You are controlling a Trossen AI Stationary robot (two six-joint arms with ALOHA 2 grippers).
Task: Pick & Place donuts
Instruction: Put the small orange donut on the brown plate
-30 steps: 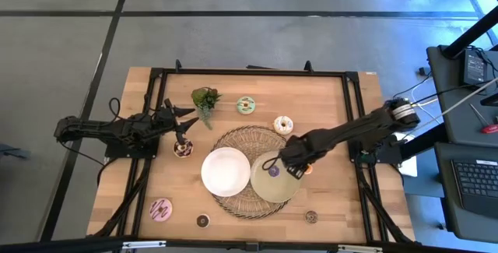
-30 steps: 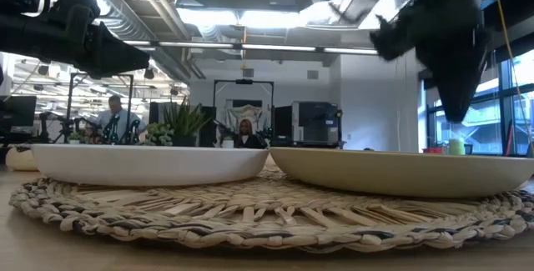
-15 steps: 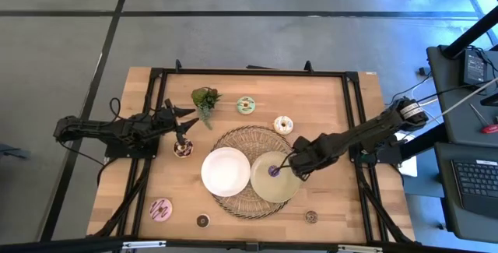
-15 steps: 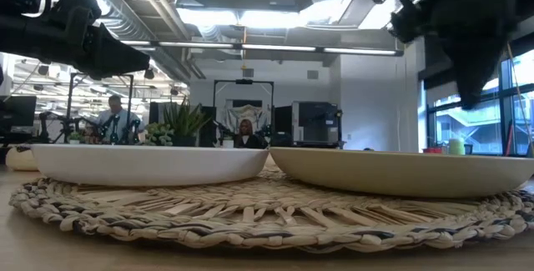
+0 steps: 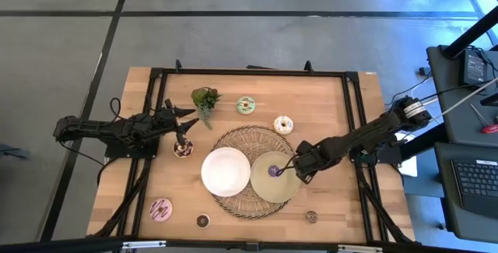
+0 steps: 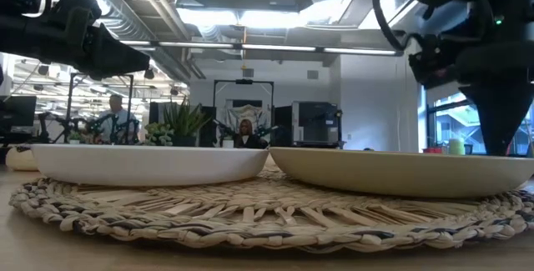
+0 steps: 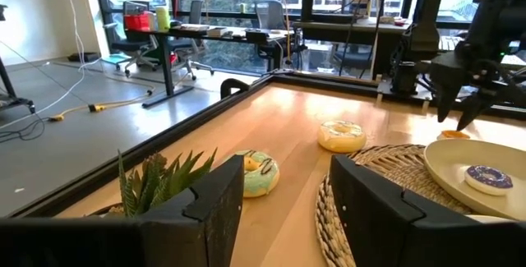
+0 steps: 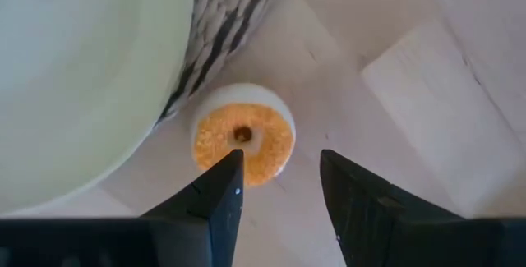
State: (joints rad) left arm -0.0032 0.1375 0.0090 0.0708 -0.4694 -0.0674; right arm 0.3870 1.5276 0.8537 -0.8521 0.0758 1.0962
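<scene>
Hovering right claw [image 8: 278,186], fingers apart, over orange-iced donut [image 8: 243,134], cream rim, dark centre hole, beside pale-green plate [image 8: 74,78]

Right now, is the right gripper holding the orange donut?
No. The right gripper is open above the orange donut, which lies on the table beside the mat, untouched.

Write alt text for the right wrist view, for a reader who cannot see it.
The right gripper hangs with its jaws open just above an orange-iced donut lying flat on the wooden table. The donut sits right beside the edge of a woven mat, on which a pale-green plate rests.
</scene>
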